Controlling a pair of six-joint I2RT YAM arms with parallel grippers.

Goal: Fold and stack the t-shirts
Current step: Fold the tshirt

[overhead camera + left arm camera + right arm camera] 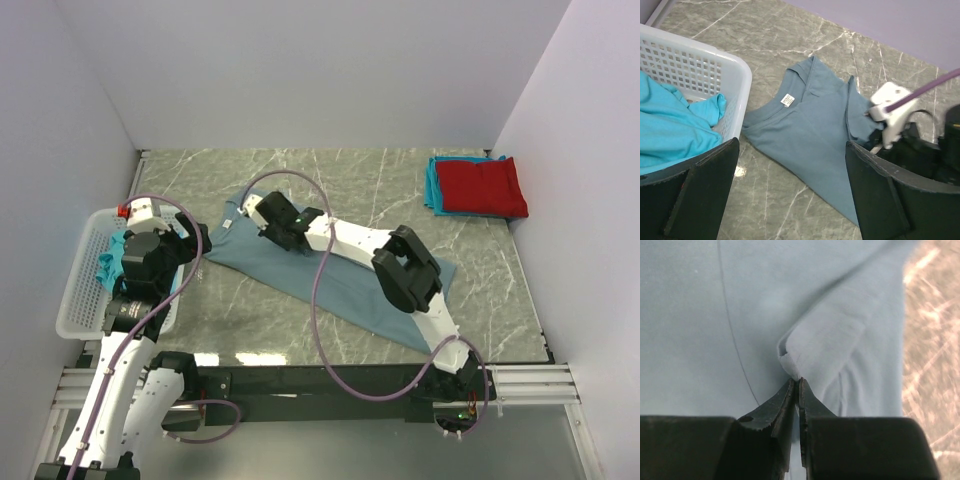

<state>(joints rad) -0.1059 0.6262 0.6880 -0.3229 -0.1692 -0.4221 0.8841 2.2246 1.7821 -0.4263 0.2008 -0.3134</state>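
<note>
A slate blue-grey t-shirt (345, 283) (810, 135) (715, 330) lies spread across the middle of the table, collar toward the left. My right gripper (272, 228) (799, 382) is shut on a pinched fold of this shirt's fabric (790, 357) near the collar end. My left gripper (190, 245) (790, 192) hovers open just left of the shirt's collar, nothing between its fingers (705, 185). A red t-shirt (482, 186) lies folded on a teal t-shirt (431, 185) at the back right. Another teal t-shirt (112, 255) (670, 125) sits crumpled in the basket.
A white plastic basket (75, 290) (730, 70) stands at the table's left edge beside my left arm. White walls enclose the left, back and right sides. The right arm (410, 270) stretches diagonally over the blue-grey shirt.
</note>
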